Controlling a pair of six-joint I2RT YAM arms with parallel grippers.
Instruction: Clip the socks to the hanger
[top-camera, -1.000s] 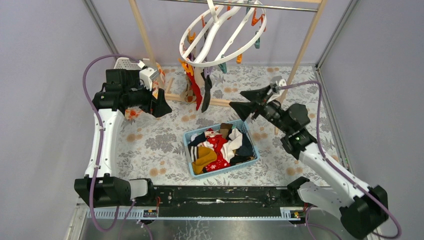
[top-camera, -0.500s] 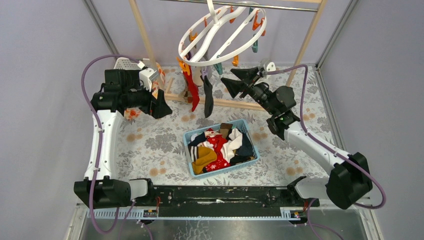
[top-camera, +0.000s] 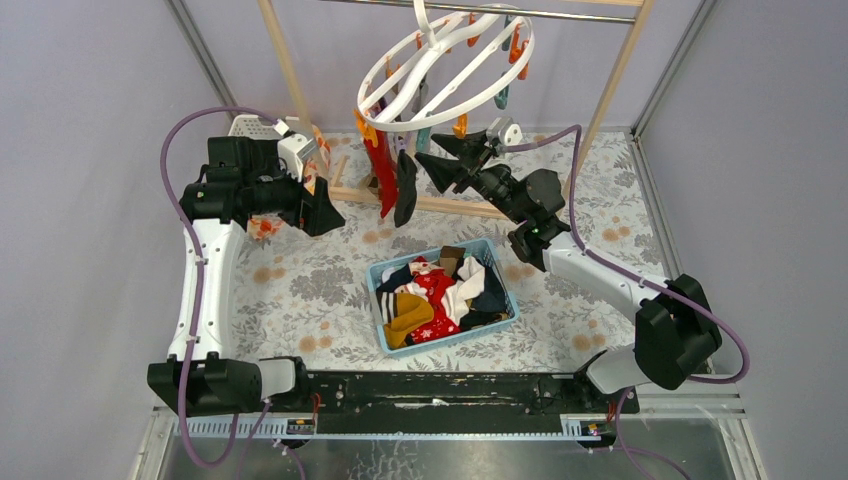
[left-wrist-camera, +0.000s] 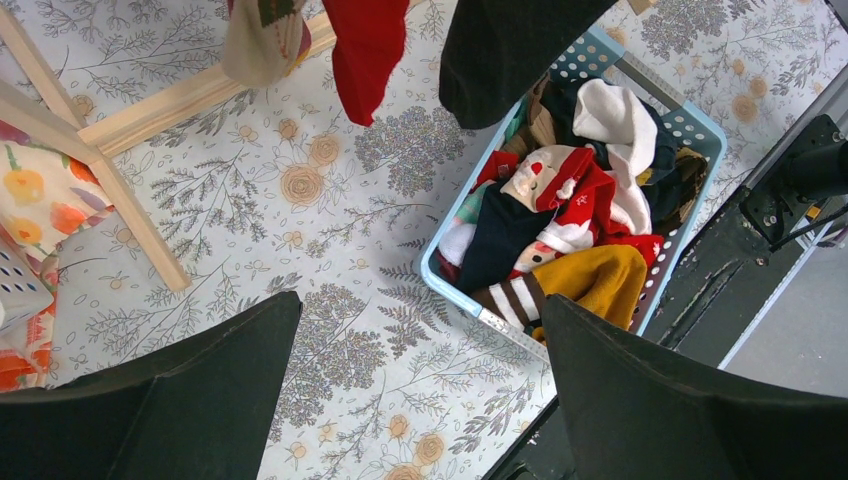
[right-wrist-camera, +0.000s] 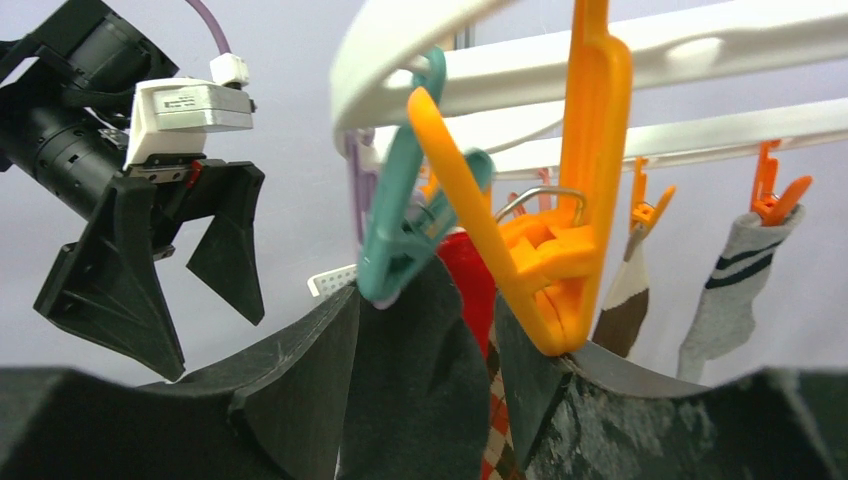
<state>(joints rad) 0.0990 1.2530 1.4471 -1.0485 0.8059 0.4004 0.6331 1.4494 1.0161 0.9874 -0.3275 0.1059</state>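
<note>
Fingers of the left gripper (left-wrist-camera: 420, 305) stand wide apart and empty, held high over the left side of the flowered tabletop (top-camera: 300, 290). It's just waiting.

Moving right, the hanger (right-wrist-camera: 700, 40) hangs at the far centre, with a red sock (top-camera: 383, 175) and a black sock (top-camera: 405, 190) dangling from its near-left edge. Below it, near centre, the blue basket (left-wrist-camera: 712, 125) is piled with loose socks (top-camera: 430, 295), so plenty is left to do.

Now the action: the right gripper (right-wrist-camera: 425, 305) is up at the ring, fingers half-apart just to the right of the black sock's top. A purple clip sits right on that sock, and an empty teal clip and an orange clip (right-wrist-camera: 560, 270) are just beside it. I cannot tell whether the purple clip has a firm bite.

My read is that this is a reach for the empty teal clip. After that the arm goes down to the basket for another sock, which wants an unused clip.
</note>
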